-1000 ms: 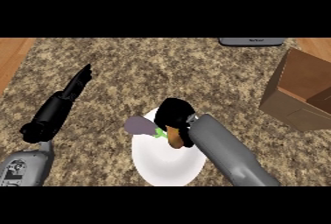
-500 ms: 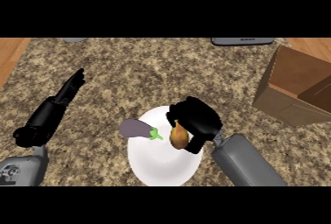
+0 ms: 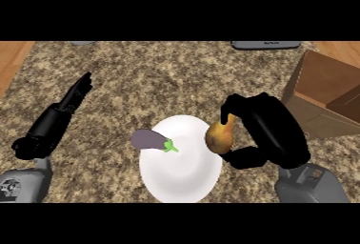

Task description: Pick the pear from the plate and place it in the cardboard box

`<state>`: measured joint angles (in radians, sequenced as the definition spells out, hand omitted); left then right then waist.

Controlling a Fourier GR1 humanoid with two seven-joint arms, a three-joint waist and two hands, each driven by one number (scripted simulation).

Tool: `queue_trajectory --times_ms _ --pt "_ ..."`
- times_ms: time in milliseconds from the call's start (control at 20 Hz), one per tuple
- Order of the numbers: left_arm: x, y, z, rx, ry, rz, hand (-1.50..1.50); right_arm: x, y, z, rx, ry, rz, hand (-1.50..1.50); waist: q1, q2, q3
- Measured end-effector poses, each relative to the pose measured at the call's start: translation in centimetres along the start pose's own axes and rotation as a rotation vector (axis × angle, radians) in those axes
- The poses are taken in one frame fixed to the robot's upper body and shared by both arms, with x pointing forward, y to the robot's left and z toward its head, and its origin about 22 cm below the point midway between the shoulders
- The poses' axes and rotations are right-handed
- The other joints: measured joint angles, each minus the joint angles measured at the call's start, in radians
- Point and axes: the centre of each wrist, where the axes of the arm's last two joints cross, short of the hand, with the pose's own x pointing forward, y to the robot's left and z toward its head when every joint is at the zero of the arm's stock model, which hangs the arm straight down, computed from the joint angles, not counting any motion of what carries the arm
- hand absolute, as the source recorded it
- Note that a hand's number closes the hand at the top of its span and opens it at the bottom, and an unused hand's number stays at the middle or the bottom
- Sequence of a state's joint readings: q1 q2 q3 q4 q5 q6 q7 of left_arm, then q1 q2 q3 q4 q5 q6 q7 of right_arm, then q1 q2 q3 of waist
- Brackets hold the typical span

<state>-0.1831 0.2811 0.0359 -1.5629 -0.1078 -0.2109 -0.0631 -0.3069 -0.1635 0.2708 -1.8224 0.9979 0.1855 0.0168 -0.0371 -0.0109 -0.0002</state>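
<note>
A brownish-yellow pear point(image 3: 221, 137) hangs at the right rim of the white plate point(image 3: 180, 174), with my right hand point(image 3: 267, 128) shut on it, fingers and thumb curled round its right side. The open cardboard box point(image 3: 325, 93) stands at the right edge of the counter, a short way right of that hand. My left hand point(image 3: 60, 116) rests open at the left, fingers straight and pointing up, well away from the plate.
A purple eggplant point(image 3: 151, 140) with a green stem lies on the plate's upper left rim. A grey object point(image 3: 265, 45) sits at the counter's far edge, top right. The speckled counter ends in wood at the left.
My right hand has risen off the plate's middle and shifted right with the pear in it. The eggplant now shows fully on the plate's left rim. The left hand stayed put.
</note>
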Motion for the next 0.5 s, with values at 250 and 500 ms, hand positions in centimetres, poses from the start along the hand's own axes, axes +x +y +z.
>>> queue_trajectory --times_ms 250,500 --pt "0.1 -0.5 -0.2 -0.013 -0.013 0.007 0.00 -2.4 -4.8 0.4 -0.144 0.200 -0.040 1.50 0.018 0.006 0.000" --pt "0.4 -1.0 -0.7 -0.030 -0.021 0.009 0.00 -6.5 -7.7 -0.3 -0.211 0.342 -0.062 1.50 0.033 0.010 0.000"
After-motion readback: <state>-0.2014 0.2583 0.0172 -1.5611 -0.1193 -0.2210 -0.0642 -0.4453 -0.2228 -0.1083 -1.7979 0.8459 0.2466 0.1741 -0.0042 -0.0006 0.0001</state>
